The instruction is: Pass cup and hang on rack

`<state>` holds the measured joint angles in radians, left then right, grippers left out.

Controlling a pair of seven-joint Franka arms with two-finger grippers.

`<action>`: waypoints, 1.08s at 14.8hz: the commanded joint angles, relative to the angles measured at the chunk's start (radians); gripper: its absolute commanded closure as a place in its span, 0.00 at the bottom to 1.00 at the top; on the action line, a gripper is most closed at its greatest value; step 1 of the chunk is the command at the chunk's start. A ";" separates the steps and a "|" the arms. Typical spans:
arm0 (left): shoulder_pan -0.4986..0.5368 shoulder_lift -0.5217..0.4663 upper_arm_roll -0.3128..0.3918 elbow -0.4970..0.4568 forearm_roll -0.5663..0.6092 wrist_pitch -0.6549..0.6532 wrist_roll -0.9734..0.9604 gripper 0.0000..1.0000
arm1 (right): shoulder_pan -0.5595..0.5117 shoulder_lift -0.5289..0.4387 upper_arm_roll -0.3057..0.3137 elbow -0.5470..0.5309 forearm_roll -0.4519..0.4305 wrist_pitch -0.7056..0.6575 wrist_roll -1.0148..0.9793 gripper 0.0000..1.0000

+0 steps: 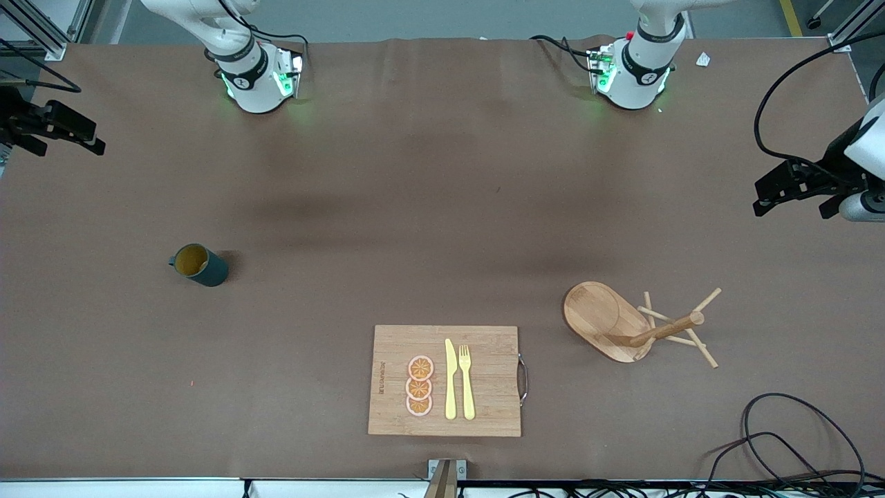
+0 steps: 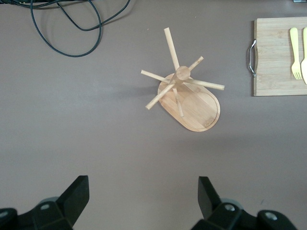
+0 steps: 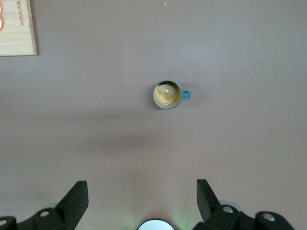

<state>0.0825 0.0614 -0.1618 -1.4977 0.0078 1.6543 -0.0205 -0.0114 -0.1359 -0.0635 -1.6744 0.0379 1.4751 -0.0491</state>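
Standing upright on the surface (image 1: 442, 207) toward the right arm's end, the cup (image 1: 199, 264) is untouched. The rack (image 1: 639, 325) stands toward the left arm's end, beside the cutting board (image 1: 446, 380). The right gripper (image 3: 142, 199) hangs above the cup, the left gripper (image 2: 144, 199) above the rack; both have jaws apart and empty.

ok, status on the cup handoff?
Left gripper open, high over the rack. Right gripper open, high over the cup. Cup upright on table, untouched. Nothing in the way.
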 commanded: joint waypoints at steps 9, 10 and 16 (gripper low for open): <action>0.005 -0.002 -0.002 0.001 -0.009 0.001 0.008 0.00 | -0.045 0.093 0.007 0.038 0.011 0.005 -0.017 0.00; 0.005 -0.002 -0.002 0.001 -0.009 0.001 0.008 0.00 | -0.061 0.128 0.007 0.039 0.016 0.016 -0.017 0.00; 0.005 -0.002 -0.002 0.001 -0.008 0.002 0.008 0.00 | -0.067 0.283 0.008 -0.056 0.016 0.264 -0.251 0.00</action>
<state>0.0824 0.0614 -0.1618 -1.4984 0.0078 1.6543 -0.0205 -0.0705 0.1249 -0.0655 -1.6840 0.0386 1.6673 -0.2268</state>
